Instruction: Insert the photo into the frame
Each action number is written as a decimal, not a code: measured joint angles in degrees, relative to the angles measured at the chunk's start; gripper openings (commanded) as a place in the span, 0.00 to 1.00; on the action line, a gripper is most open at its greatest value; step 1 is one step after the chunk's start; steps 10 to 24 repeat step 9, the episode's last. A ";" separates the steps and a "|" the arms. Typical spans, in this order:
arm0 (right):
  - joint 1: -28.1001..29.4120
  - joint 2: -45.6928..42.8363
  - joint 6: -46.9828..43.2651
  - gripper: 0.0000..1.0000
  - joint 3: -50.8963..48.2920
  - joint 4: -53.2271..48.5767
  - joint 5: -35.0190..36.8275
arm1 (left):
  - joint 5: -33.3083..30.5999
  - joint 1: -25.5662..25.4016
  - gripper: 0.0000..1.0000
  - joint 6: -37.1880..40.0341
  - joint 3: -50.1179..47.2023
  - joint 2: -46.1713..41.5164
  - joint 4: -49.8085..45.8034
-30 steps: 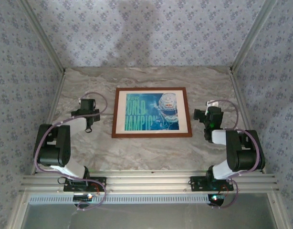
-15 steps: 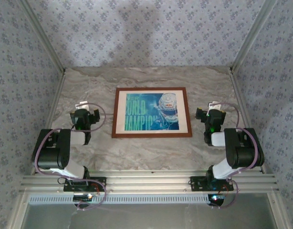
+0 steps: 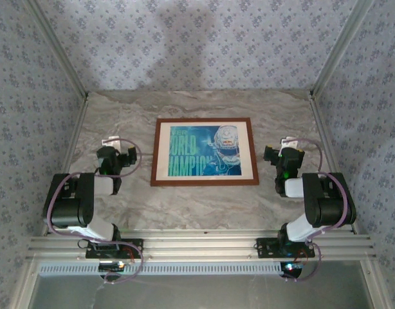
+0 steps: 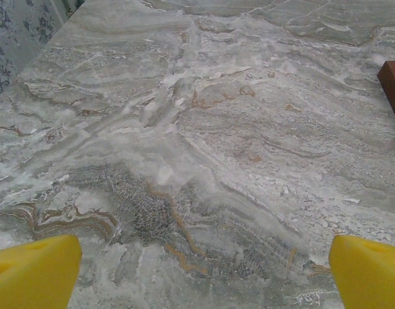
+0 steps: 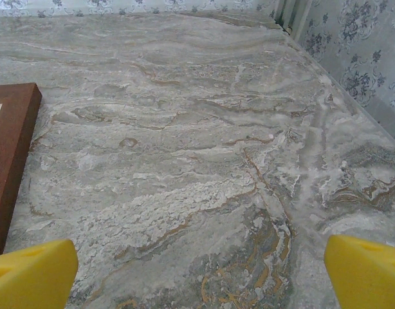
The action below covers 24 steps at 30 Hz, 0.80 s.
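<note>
The photo [image 3: 204, 150] lies inside the frame [image 3: 204, 183].
Left gripper [image 3: 118, 158] and right gripper [image 3: 281, 156] stand beside it, yellow fingers [image 4: 36, 270] wide apart, holding nothing.

The frame [image 3: 204, 183] is matt reddish-brown wood, the table [image 3: 184, 207] smooth veined marble, possibly laminate, and the seven-o'clock fingertips [image 4: 33, 273] matt yellow plastic.

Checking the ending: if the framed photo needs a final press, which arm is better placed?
Right, marginally: the right gripper hangs open closer to the frame than the left gripper, also open.
</note>
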 measured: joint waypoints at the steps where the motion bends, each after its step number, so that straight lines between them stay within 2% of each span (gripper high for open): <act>1: 0.00 0.00 0.00 1.00 0.00 0.00 0.00 | 0.07 0.00 0.98 0.00 0.00 0.00 0.00; 24: 0.00 0.00 0.00 1.00 0.00 0.00 -0.02 | 0.61 0.00 0.99 0.00 0.00 0.00 0.00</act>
